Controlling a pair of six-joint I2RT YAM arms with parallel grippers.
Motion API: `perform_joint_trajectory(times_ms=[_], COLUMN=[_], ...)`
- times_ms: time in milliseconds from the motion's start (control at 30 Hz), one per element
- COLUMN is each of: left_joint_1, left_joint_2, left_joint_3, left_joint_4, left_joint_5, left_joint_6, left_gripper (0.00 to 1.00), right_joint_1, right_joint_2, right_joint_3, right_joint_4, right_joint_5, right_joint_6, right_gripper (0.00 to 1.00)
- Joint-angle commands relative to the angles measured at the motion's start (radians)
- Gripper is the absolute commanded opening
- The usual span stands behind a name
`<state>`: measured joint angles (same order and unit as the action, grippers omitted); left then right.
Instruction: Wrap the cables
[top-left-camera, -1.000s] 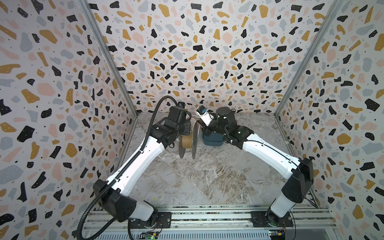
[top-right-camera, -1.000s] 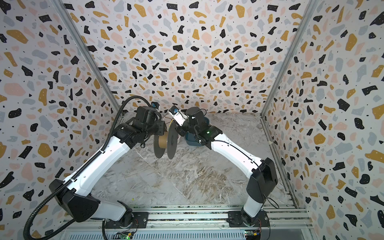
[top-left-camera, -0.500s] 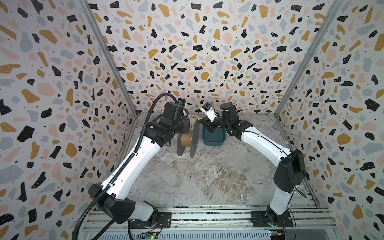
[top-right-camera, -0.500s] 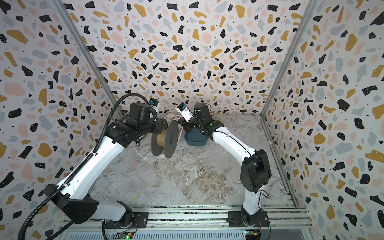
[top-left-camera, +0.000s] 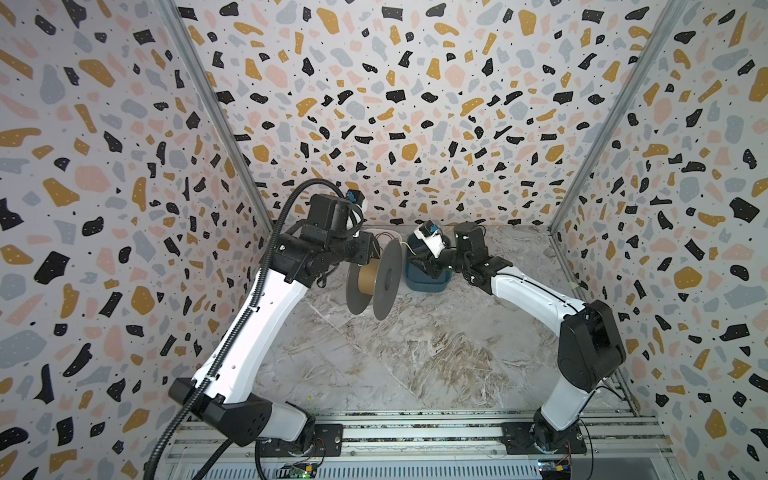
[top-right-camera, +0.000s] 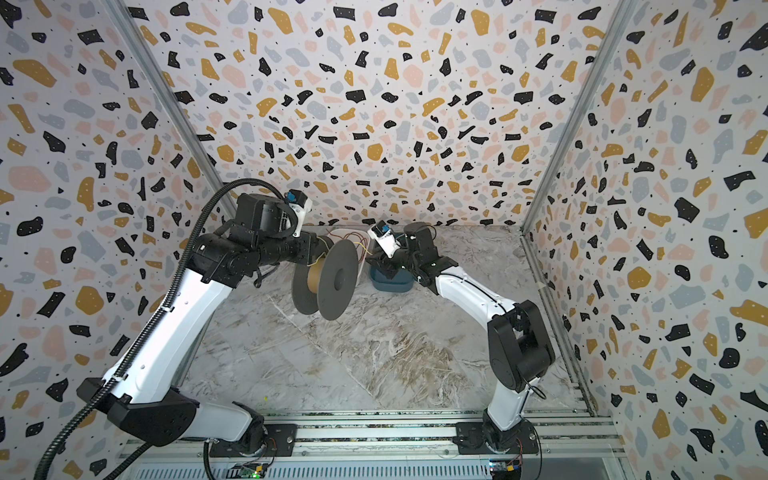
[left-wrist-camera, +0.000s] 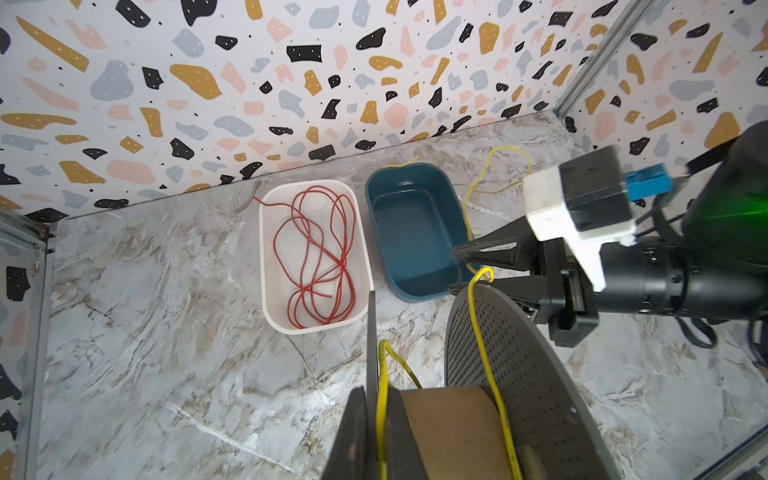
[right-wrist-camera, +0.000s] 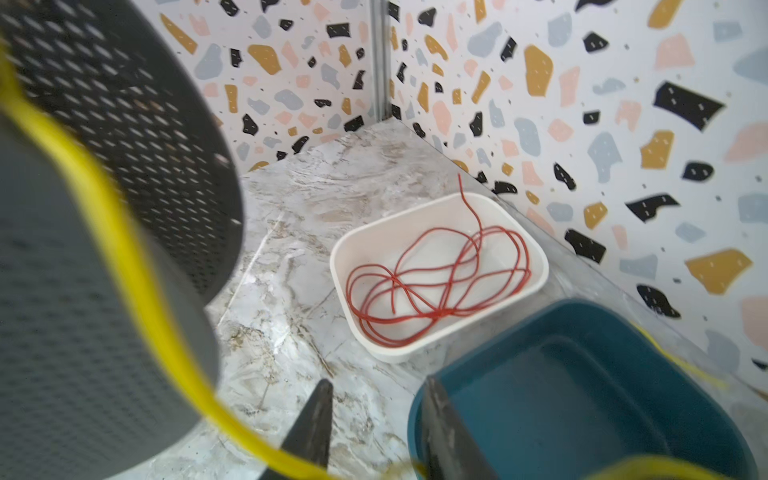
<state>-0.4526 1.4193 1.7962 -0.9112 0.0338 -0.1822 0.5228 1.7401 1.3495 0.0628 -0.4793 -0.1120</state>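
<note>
Two cables are in play. In both top views the spool (top-left-camera: 374, 282) hangs above the floor, flanges upright, with its axis lying roughly level and pointing from the left gripper (top-left-camera: 365, 258) across to the right gripper (top-left-camera: 417, 266). Just beyond the spool sit a white bin (top-right-camera: 340, 231) and a blue bin (top-left-camera: 430, 286). The cables are only faint threads here, and neither grip can be read.

The left wrist view fills that in. The left fingers (left-wrist-camera: 351, 436) pinch one spool flange, seen edge-on, at its rim. The yellow cable (left-wrist-camera: 484, 353) rises from the brown core and climbs over the perforated flange. It then loops between the right gripper's parted jaws and trails past the blue bin onto the floor behind it. The red cable (left-wrist-camera: 316, 257) lies in loose, flat coils inside the white bin, beyond the spool.

The right wrist view shows the right fingers (right-wrist-camera: 311, 428) a moderate gap apart. The yellow cable crosses that gap, coming from the blurred spool flange beside them.
</note>
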Motion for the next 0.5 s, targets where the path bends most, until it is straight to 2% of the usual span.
perform_joint_trajectory(times_ms=[0, 133, 300, 467], left_joint_1=[0.006, 0.006, 0.005, 0.006], left_joint_2=[-0.049, -0.057, -0.054, -0.035], left_joint_3=[0.030, 0.004, -0.009, -0.004], left_joint_4=[0.073, 0.117, 0.150, 0.167], left_joint_5=[0.120, 0.191, 0.206, 0.207], left_joint_6=[-0.032, -0.047, -0.056, -0.047], left_gripper=[0.00, 0.00, 0.00, 0.00], right_joint_1=[-0.026, -0.026, -0.028, -0.028], right_joint_2=[-0.035, -0.085, -0.137, -0.210], right_joint_3=[-0.020, -0.074, -0.115, -0.163], right_joint_4=[0.000, 0.040, 0.066, 0.069], right_joint_5=[0.097, 0.166, 0.199, 0.266], right_joint_6=[0.012, 0.011, 0.009, 0.013], right_gripper=[0.40, 0.41, 0.46, 0.47])
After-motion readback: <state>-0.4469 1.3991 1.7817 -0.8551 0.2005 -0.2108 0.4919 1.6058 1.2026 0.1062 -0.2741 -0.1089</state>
